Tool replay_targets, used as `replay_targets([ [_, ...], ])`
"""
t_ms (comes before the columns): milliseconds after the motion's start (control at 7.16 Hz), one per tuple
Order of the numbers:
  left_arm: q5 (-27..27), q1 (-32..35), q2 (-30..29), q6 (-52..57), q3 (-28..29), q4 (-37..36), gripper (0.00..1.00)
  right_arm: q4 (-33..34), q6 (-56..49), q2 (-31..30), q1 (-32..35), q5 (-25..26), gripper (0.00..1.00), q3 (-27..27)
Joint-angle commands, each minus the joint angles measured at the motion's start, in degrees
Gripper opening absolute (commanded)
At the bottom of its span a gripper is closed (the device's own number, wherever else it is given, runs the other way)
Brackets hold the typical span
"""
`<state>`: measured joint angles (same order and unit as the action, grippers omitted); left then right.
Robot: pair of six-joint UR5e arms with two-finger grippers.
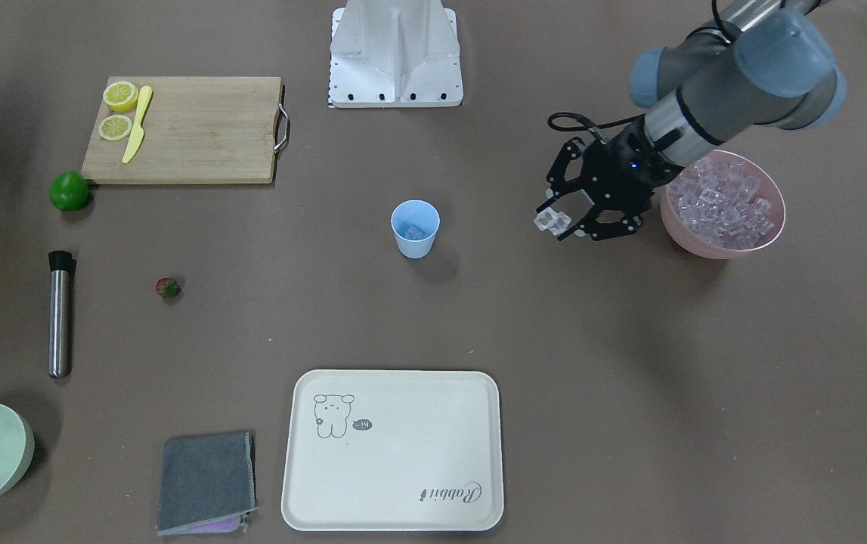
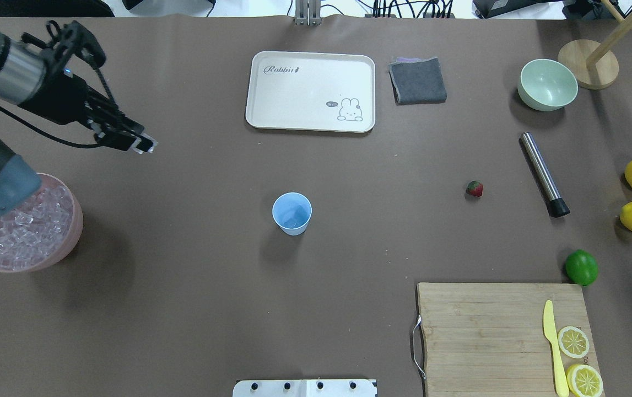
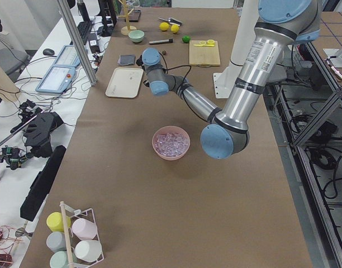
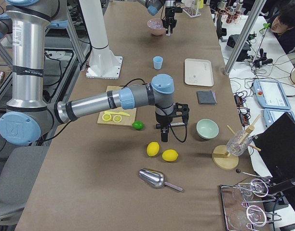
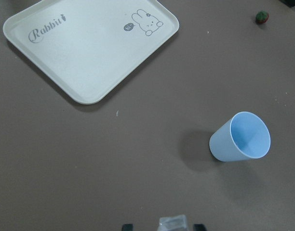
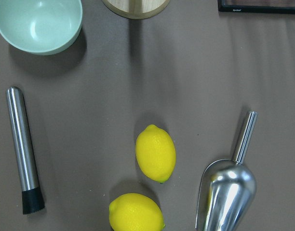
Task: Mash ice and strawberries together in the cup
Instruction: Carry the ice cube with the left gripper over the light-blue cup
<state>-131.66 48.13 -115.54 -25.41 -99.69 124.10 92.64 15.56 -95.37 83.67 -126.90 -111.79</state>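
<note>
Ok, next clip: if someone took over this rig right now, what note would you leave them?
Left gripper: shut on two ice cubes, in the air between the pink bowl of ice and the cup.
Right gripper: above the table near the lemons; open.
Cup: upright mid-table, seemingly with one cube already inside.
Strawberry: on the table, well apart from the cup; the steel muddler lies nearby, untouched.
Left to do: drop these cubes in, add the strawberry, mash.
</note>
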Motion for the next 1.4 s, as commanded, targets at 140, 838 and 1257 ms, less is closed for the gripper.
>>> replay_targets([
  [140,14.36,-11.53,-5.38,-9.73,-0.15,0.09,0.00,0.00,0.00,0.18,0.00,0.07,1.00,0.00],
  [838,22.14,-17.28,-6.27,-11.07,0.99,0.80,0.00,0.00,-0.09,0.45,-0.44,0.16,1.00,0.00],
  [1257,27.33,-19.57,-6.72,-11.33,2.93,2.46,0.00,0.00,-0.09,0.36,-0.53,0.16,1.00,0.00],
])
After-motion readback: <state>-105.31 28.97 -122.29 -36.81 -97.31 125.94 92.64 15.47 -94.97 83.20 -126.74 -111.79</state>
